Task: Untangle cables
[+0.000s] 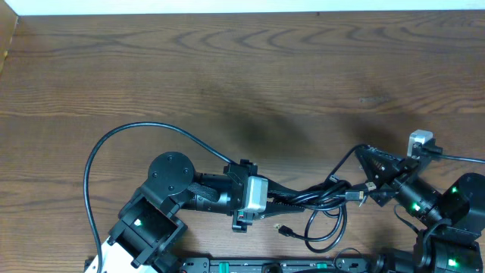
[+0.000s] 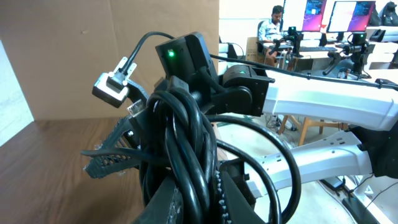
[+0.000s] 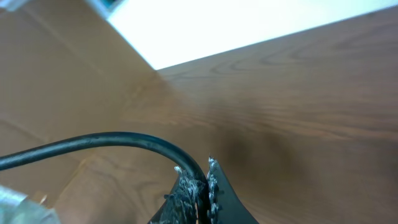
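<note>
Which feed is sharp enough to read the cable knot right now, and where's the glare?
Overhead: sharp and evenly lit, with a soft shadow on the table beyond the cables. Left wrist: cables crowd the lens, dark, strands merge. Right wrist: blurred, white band blown out at top, right end effector fuzzy.

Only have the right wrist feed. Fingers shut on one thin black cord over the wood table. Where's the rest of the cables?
Observer: The bunch of thin black cables is clamped in the left gripper, over the brown wooden table.
Operator: Does my cord reach it?
Observer: Yes. From the right gripper the thin black cord curves into that bunch.
Operator: Loose ends?
Observer: One small plug end lies on the robot's side of the bunch, beside a loose black loop.
</note>
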Action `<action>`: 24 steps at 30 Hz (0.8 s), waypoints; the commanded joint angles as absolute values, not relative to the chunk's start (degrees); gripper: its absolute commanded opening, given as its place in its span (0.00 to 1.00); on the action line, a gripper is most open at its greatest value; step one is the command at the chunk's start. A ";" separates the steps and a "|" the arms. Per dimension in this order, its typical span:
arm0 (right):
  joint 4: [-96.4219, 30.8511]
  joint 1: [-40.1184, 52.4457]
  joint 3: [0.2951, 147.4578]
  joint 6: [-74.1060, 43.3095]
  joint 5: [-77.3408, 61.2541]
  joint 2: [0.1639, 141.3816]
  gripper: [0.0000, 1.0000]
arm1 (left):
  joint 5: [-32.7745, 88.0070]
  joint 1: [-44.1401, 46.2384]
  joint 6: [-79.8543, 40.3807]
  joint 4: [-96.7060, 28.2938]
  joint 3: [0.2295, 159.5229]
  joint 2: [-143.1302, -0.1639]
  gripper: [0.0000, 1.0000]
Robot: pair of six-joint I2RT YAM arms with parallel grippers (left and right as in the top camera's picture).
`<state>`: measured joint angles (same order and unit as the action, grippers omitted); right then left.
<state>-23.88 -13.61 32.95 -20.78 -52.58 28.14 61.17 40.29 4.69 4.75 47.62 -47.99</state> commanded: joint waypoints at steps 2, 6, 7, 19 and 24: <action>-26.37 -14.33 33.26 -20.03 -39.90 28.14 0.01 | 65.39 40.38 4.23 5.13 48.62 -46.22 0.07; -28.62 -14.33 33.26 -20.05 -35.22 28.14 0.01 | 65.36 38.22 4.25 2.37 48.62 -46.22 0.08; -28.97 -14.33 33.26 -20.05 -34.50 28.14 0.01 | 65.36 37.47 4.25 1.63 48.62 -46.22 0.08; -29.32 -14.33 33.26 -20.05 -33.78 28.14 0.01 | 63.44 25.67 7.94 -15.00 48.62 -46.28 0.08; -29.26 -14.33 33.26 -15.90 -33.71 28.14 0.01 | 68.20 25.19 17.72 -22.57 48.62 -46.28 0.07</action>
<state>-29.36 -13.58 32.95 -18.79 -40.01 27.99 62.24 25.76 10.20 -20.62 47.59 -47.79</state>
